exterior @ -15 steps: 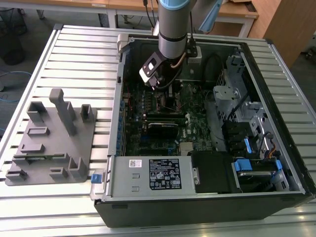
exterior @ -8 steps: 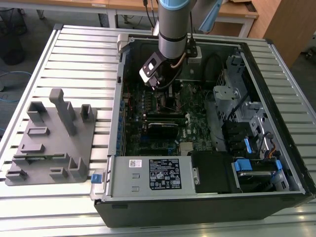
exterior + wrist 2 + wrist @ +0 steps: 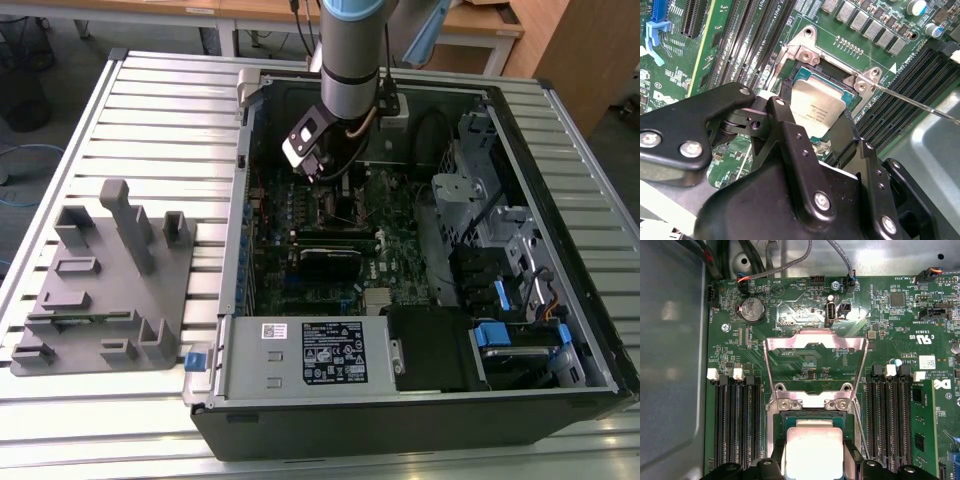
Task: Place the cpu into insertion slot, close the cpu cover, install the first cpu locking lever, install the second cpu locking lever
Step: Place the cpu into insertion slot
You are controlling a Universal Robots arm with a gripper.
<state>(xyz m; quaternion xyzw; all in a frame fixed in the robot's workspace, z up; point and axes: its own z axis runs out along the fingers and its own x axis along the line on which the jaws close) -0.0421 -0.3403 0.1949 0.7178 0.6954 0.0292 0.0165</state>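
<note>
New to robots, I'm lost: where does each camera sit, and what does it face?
Exterior view: off the arm, looking down into the case; arm shows.
First wrist view: on the arm, facing the cover; tool shows.
Second wrist view: on the arm, facing the cpu; tool shows.
Both wrist views share the cpu.

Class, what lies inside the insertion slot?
The cpu lies in the insertion slot, metal face up; the cpu cover stands open. The gripper hides part of the cpu's edge, and the cpu hides the slot's centre.

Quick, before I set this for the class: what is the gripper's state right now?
The gripper is closed on the small flat square silver-grey cpu, at the black-framed square insertion slot.
</note>
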